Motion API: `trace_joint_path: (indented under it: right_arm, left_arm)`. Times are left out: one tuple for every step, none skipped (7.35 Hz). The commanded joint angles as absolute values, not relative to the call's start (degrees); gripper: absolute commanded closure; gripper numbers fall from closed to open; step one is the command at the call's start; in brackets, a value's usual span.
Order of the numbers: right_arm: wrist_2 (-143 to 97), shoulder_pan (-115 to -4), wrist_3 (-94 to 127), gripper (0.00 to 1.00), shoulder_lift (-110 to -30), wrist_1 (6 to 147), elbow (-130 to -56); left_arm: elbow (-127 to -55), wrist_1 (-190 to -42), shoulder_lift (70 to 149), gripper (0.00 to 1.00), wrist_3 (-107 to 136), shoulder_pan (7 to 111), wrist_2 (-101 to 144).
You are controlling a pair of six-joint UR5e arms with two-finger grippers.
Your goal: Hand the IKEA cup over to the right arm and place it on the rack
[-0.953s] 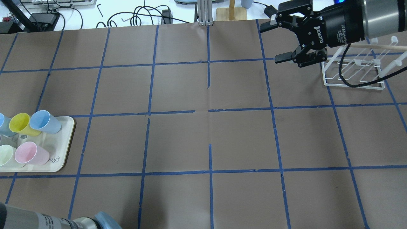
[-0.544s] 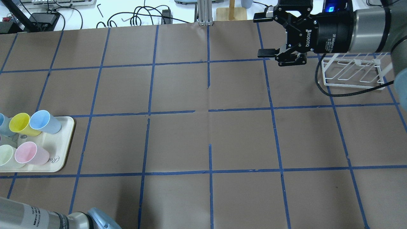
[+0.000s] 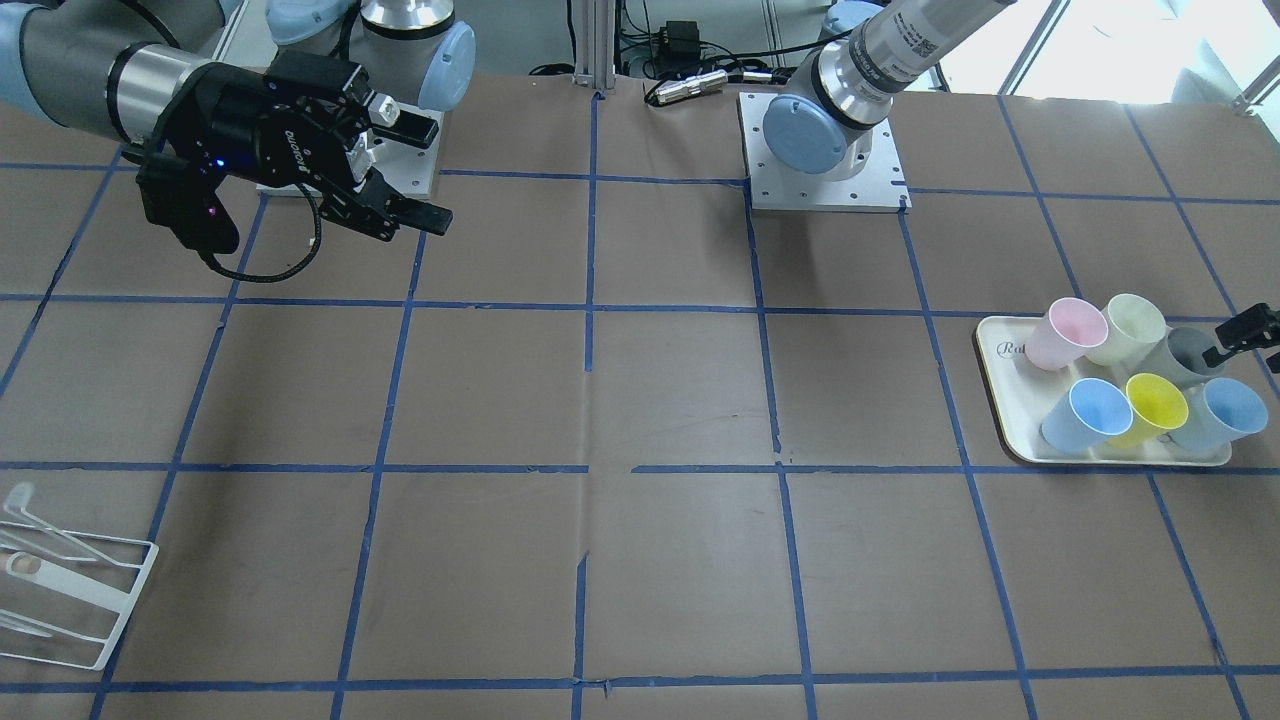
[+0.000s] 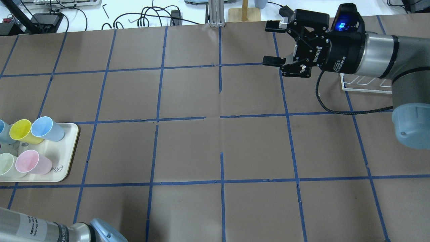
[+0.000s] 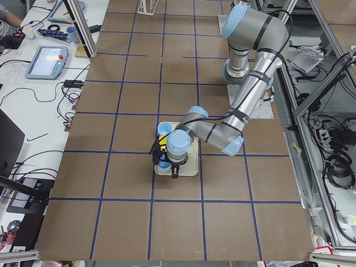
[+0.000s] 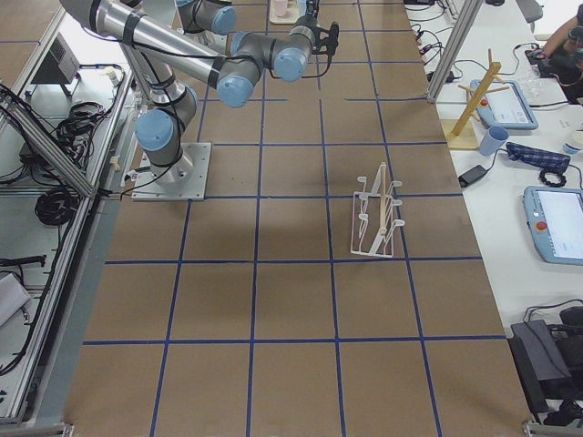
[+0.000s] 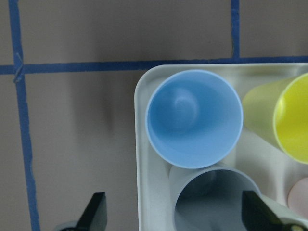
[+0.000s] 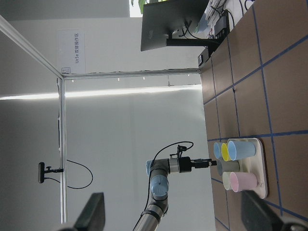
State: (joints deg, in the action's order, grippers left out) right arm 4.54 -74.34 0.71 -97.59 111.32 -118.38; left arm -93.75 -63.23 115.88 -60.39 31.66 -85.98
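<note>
The light grey IKEA cup (image 7: pixel 211 204) stands on the cream tray (image 7: pixel 144 159) among the coloured cups, and also shows in the front view (image 3: pixel 1190 350). My left gripper (image 7: pixel 175 215) is open and points down over it, one finger on each side, near its rim. It shows at the right edge of the front view (image 3: pixel 1255 340). My right gripper (image 4: pixel 270 43) is open and empty, held above the far table, left of the white wire rack (image 4: pixel 366 85), which the right arm partly hides. The rack is bare (image 6: pixel 375 223).
The tray (image 4: pixel 67 161) also holds a pink cup (image 4: pixel 32 162), a pale yellow-green cup (image 4: pixel 6 164), a yellow cup (image 4: pixel 22 131) and two light blue cups (image 4: pixel 47 128). A blue cup (image 7: pixel 192 118) touches the grey one. Cables and a wooden stand lie beyond the table's far edge.
My right arm has swung left, away from the rack, with the gripper still open and empty. The left arm's base link has shifted slightly at the bottom left.
</note>
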Motion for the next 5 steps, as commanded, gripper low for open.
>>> trace_joint_path:
  right_arm:
    - [9.4,-76.0,0.5,0.00,-97.5,119.1,-118.4]
    - [11.9,-79.3,0.5,0.00,-97.1,119.3,-118.0]
    - [11.2,-80.3,0.5,0.00,-96.4,119.4,-117.9]
    - [7.0,-80.5,1.4,0.00,-95.9,118.9,-118.6]
    - [6.0,-80.4,1.1,0.00,-94.1,119.6,-117.3]
  left_arm:
    - [-96.5,-60.2,115.9,0.00,-60.6,31.6,-86.5]
    - [-96.9,-60.2,116.3,0.00,-60.5,31.7,-88.7]
    - [-96.9,-60.0,116.7,0.11,-60.6,31.8,-90.5]
    - [-96.9,-60.0,116.6,0.21,-60.6,31.7,-90.6]
    - [-96.9,-60.1,116.5,0.36,-60.9,31.7,-90.7]
